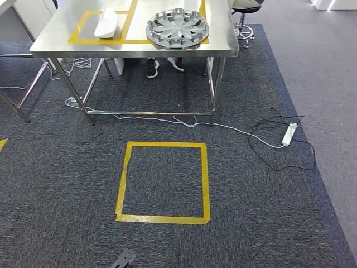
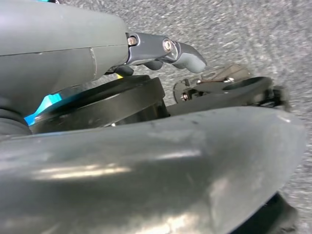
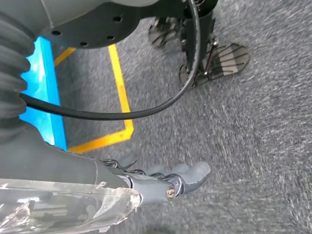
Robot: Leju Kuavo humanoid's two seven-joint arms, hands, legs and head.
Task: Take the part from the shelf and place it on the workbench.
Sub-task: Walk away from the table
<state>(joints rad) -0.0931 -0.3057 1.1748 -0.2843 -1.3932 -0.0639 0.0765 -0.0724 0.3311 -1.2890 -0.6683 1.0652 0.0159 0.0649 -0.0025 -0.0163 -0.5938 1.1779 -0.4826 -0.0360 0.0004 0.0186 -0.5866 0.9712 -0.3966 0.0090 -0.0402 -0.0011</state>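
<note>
The silver, many-spoked plastic wheel cover (image 1: 177,28) lies flat, face up, on the stainless-steel workbench (image 1: 54,34), near its front edge and towards its right end. It straddles the yellow tape line there. Being round, it has no long axis to line up with. Well to its left, inside a yellow taped rectangle (image 1: 75,33), lies a white moulded plastic piece (image 1: 107,23), with its long axis running away from the robot at a slight slant. Which of the two is the task's part I cannot tell. Both already rest on the bench, so I judge the placing done for them, and any further part would have to come from the shelf.

The bench stands straight ahead of the robot and well apart from it. Between them, on the dark grey carpet, is a yellow taped square (image 1: 205,178). The wheel cover sits about on the robot's midline, so neither arm is clearly the nearer to it sideways, and the white piece falls to the left arm's side.

Both hands are low, over the carpet, far below the benchtop. The right hand (image 3: 173,183) has its fingers stretched out straight and holds nothing. Of the left hand (image 2: 165,51) one extended finger is plain, but a grey glossy surface crowds the left wrist view, so I cannot tell whether that hand grips anything. A white power strip (image 1: 289,134) with black cables lies on the carpet to the right.
</note>
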